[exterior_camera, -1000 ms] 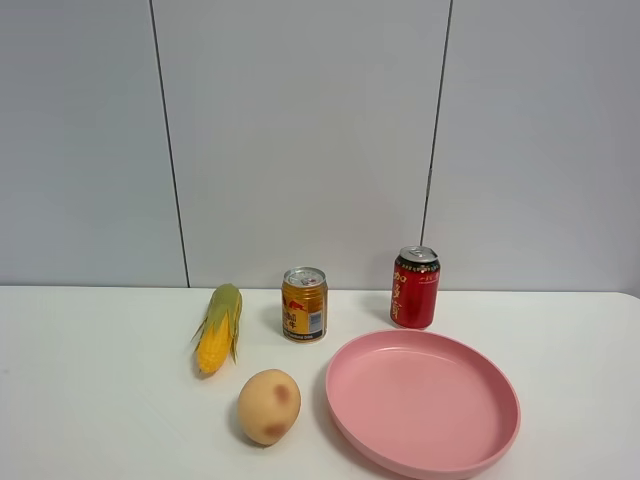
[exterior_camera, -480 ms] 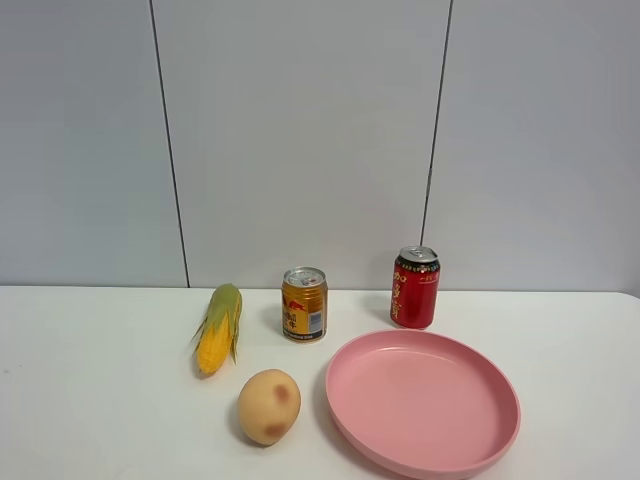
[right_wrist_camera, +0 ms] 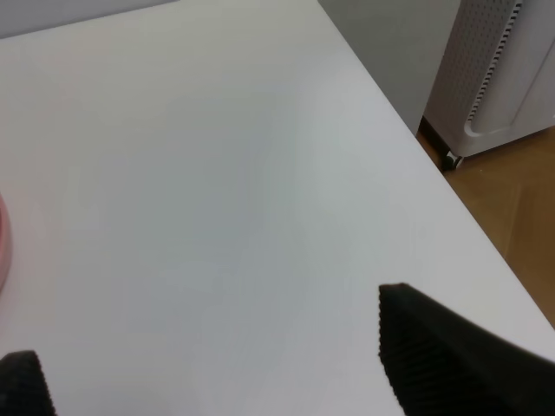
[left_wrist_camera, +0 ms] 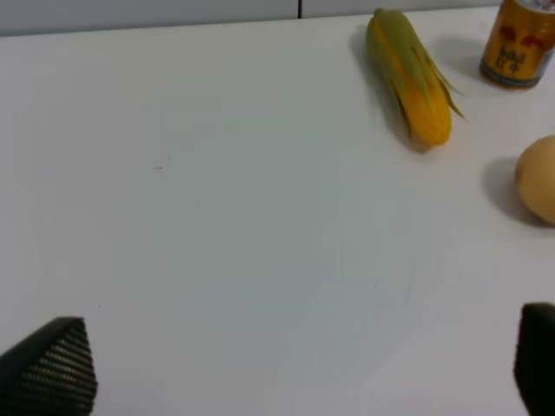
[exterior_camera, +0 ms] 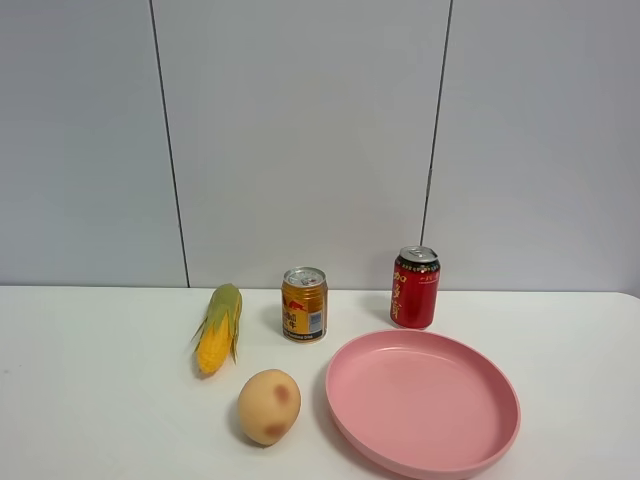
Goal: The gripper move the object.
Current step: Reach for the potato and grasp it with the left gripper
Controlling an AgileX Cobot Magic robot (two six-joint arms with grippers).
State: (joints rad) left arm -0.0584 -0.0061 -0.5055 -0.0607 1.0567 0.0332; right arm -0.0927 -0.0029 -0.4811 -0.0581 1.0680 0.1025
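Left wrist view: my left end effector [left_wrist_camera: 295, 368] gapes wide, empty; I should centre over the potato [left_wrist_camera: 539, 180], clear of the corn [left_wrist_camera: 409, 74].

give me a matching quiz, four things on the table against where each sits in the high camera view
Things:
1. potato
2. corn cob
3. red can
4. pink plate

Places:
A. upright, behind the plate
B. lying down, farthest left
C. at the front, just left of the plate
D. front right

Pairs: 1-C, 2-B, 3-A, 4-D
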